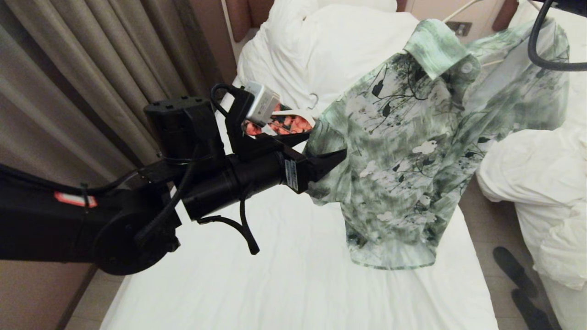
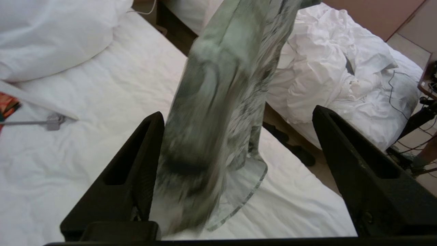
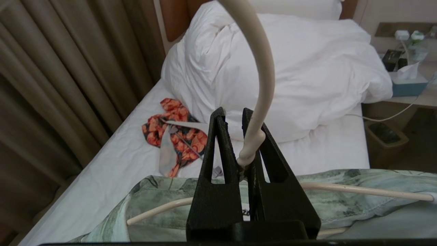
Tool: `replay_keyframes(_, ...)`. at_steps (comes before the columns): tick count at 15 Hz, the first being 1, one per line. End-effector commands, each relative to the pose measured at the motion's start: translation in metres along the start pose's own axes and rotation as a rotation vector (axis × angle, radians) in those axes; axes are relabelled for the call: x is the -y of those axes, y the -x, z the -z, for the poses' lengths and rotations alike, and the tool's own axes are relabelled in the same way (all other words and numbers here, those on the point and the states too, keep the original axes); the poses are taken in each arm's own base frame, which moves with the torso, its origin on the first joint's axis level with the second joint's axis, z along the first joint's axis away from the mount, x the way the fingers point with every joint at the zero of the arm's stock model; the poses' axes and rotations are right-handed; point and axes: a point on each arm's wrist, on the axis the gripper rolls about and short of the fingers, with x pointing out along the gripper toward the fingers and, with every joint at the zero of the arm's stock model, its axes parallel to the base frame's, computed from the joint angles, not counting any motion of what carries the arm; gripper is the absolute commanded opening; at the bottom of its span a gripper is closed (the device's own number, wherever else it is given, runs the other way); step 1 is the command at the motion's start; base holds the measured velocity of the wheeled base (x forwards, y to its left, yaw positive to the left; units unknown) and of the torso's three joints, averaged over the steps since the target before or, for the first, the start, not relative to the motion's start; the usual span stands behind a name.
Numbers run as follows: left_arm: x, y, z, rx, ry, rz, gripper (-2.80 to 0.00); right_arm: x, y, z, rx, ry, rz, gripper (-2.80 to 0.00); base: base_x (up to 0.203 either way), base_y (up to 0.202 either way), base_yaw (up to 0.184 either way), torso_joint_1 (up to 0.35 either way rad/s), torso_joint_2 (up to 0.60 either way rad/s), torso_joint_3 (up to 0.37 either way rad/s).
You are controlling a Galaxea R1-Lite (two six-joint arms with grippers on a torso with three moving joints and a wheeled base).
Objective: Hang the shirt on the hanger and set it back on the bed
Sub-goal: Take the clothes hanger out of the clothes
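Head view: the shirt (image 1: pixel 412 151), green-white floral, hung mid-frame over the bed (image 1: pixel 293 284), the left claw (image 1: pixel 328 172) spread wide at its sleeve. Hanging looked done; lowering comes next.

Left wrist view: fabric (image 2: pixel 211 130) ran loose between wide jaws.

Right wrist view: the right claw (image 3: pixel 239 157) pinched the hanger (image 3: pixel 263 89) at its hook's base, frame centre.

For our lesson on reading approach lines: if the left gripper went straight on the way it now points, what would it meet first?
The shirt. It hangs between the open jaws of the left gripper, so its fabric comes first; depth is unclear, but the bed lies beyond.
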Motion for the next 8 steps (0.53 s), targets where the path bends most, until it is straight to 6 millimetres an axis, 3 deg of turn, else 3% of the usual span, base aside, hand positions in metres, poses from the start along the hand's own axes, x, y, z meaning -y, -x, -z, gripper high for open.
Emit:
replay_keyframes(1,-0.004,-0.015,0.018,-0.003,-0.001,-0.005,0.0,-0.003,0.0,0.001,-0.004,-0.004,-0.011,-2.8,0.0,0.0,0.0,0.0,0.0,0.0)
replay_keyframes(8,-0.004,-0.029,0.031,0.019,-0.023,-0.061,0.0,-0.008,0.0,0.002,-0.007,-0.008,-0.025,-2.8,0.0,0.0,0.0,0.0,0.0,0.0)
